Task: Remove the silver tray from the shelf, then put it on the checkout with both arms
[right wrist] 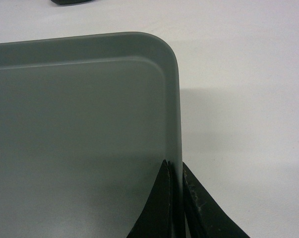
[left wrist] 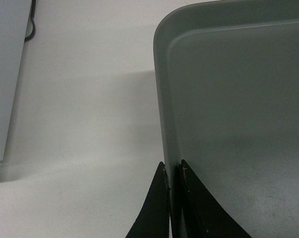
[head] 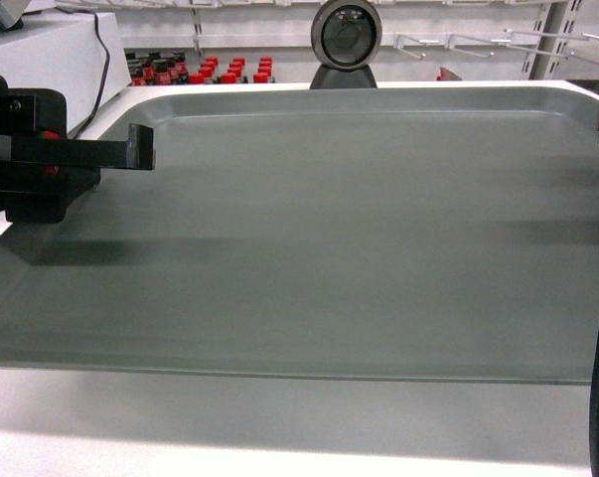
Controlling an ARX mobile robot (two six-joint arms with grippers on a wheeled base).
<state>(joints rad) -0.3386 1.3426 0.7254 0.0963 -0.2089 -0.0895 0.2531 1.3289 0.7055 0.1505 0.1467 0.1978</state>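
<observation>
Bright overhead light, soft shadows, slight blur throughout.

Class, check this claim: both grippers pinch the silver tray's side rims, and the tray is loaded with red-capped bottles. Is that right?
Not quite. The silver tray is bare; the head view shows the red-capped bottles standing behind it. The left gripper and right gripper do pinch its rims.

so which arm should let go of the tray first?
Neither has the edge. The left gripper and right gripper both pinch the silver tray's side rims, over the white checkout. Probably release together.
</observation>
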